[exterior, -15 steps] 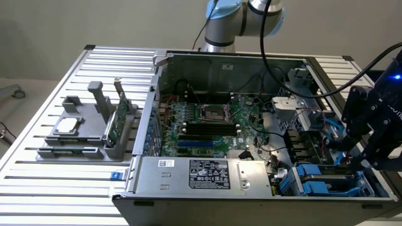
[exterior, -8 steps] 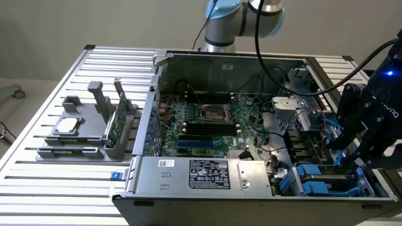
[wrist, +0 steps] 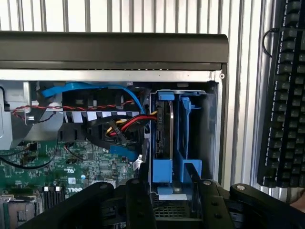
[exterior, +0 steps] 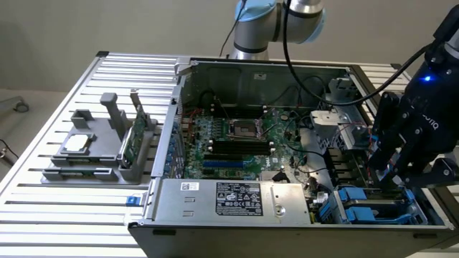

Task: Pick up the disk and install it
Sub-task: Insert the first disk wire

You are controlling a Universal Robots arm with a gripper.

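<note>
The disk [wrist: 170,194] shows as a grey slab with a white label, standing on edge in the blue drive bay. Blue rails [wrist: 162,171] run along its sides. My gripper [wrist: 172,185] is part open and empty, directly over the blue drive bay [wrist: 209,119] at the corner of the open computer case. In the exterior view the gripper [exterior: 393,180] hangs just above that bay [exterior: 373,207] at the exterior view's lower right, and the disk sits in view below it.
Red, yellow and blue cables [wrist: 128,121] crowd the space beside the bay. The motherboard [exterior: 237,140] and power supply [exterior: 237,199] fill the case. A grey fixture [exterior: 100,145] holding a chip and a green card stands at the exterior view's left. A keyboard [wrist: 283,95] lies outside the case.
</note>
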